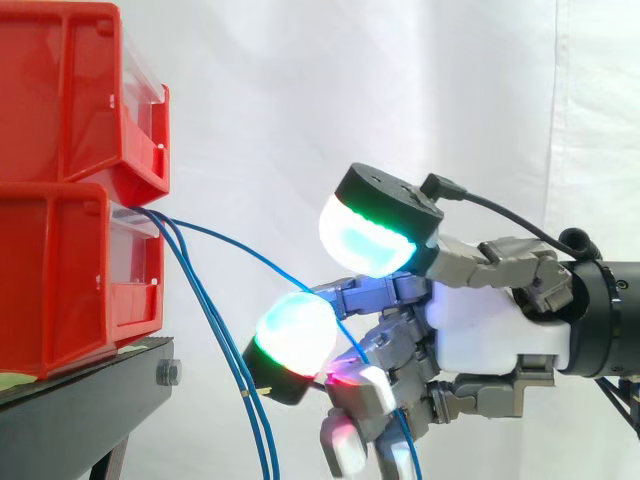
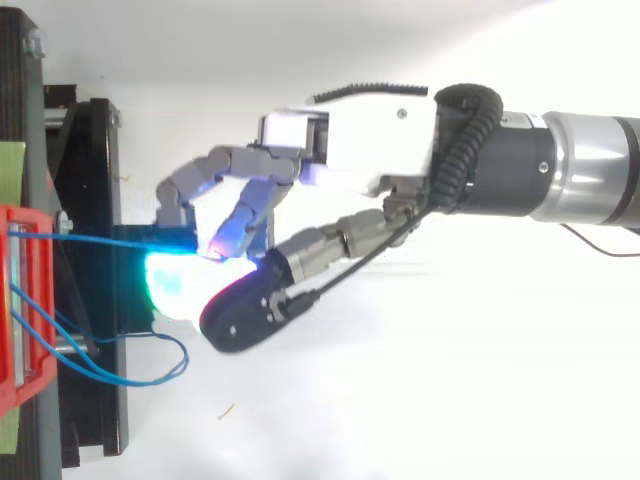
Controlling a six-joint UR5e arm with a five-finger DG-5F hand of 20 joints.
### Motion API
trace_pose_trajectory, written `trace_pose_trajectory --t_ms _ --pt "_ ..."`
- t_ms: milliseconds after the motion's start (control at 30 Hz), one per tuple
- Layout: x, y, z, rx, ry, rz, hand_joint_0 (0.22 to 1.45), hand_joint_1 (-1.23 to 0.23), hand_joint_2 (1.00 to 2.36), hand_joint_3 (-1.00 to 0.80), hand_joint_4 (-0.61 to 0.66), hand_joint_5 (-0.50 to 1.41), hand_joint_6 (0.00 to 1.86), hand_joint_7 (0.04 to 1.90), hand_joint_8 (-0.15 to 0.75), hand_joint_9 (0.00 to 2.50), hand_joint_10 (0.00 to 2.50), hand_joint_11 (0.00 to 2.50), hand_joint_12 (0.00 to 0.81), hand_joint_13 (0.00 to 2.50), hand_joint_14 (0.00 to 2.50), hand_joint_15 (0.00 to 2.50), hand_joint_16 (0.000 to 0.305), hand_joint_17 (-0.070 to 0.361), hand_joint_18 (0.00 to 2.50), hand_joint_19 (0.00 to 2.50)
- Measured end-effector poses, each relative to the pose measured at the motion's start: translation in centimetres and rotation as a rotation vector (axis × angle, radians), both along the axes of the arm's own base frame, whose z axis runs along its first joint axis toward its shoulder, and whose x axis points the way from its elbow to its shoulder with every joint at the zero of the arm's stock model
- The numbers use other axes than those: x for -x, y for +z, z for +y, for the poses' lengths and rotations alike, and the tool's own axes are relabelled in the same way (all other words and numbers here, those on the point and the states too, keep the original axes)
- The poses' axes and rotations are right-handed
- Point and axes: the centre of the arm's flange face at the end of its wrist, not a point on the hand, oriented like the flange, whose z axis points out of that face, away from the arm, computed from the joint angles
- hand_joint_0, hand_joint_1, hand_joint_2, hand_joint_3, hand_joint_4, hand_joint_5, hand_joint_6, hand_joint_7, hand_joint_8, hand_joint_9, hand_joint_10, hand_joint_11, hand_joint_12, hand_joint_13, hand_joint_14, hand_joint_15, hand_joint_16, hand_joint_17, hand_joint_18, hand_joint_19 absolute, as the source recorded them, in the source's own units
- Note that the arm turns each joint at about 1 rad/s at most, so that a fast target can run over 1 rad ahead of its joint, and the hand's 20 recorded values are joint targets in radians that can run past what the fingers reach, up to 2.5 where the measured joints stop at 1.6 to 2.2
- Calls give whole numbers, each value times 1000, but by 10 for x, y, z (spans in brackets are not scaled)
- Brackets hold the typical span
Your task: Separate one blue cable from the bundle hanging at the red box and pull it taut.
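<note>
The robot hand [image 1: 480,320] curls its fingers [image 1: 372,294] round one thin blue cable [image 2: 100,239], apart from the hanging bundle [image 1: 255,430]. Next it should pull away from the red plastic box [image 1: 60,280].

Bright, flat light; white glare on the curtain [image 1: 300,100]; faint grey shading along its folds

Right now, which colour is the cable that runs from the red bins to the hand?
The cable is blue; the side view shows it best.

Two red bins, stacked: an upper bin [image 1: 70,100] and a lower bin [image 1: 60,280]. One black stand [image 1: 90,400]. Three blue cables [image 1: 215,330]. One hand [image 1: 480,320].
</note>
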Motion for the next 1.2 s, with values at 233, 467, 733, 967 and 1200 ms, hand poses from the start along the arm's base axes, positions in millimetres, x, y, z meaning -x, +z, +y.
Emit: trace_pose_trajectory --t_ms 233,467,733,967,1200 --pt "-1 -5 4 -2 -34 7 476 -460 1000 -500 235 -205 501 1135 356 867 11 1093 442 1023 21 874 61 137 1007 751" --pt "-5 -19 14 -4 -26 6 485 -472 1000 -500 241 -204 501 1124 360 889 6 1220 444 1092 17 1124 58 131 1032 840" --pt "-6 -18 15 -13 -19 -3 502 -493 1000 -500 251 -200 501 1119 369 902 0 1410 426 1172 254 1452 56 125 1136 1046" --pt "-4 -18 5 -59 -23 -1 510 -499 1000 -500 258 -193 501 1127 369 886 86 1407 411 1091 755 1386 54 122 1168 1102" --pt "-4 -18 0 -112 -24 -2 518 -508 1000 -500 261 -189 501 1129 369 867 212 1389 405 1033 1073 1354 54 121 1174 1137"
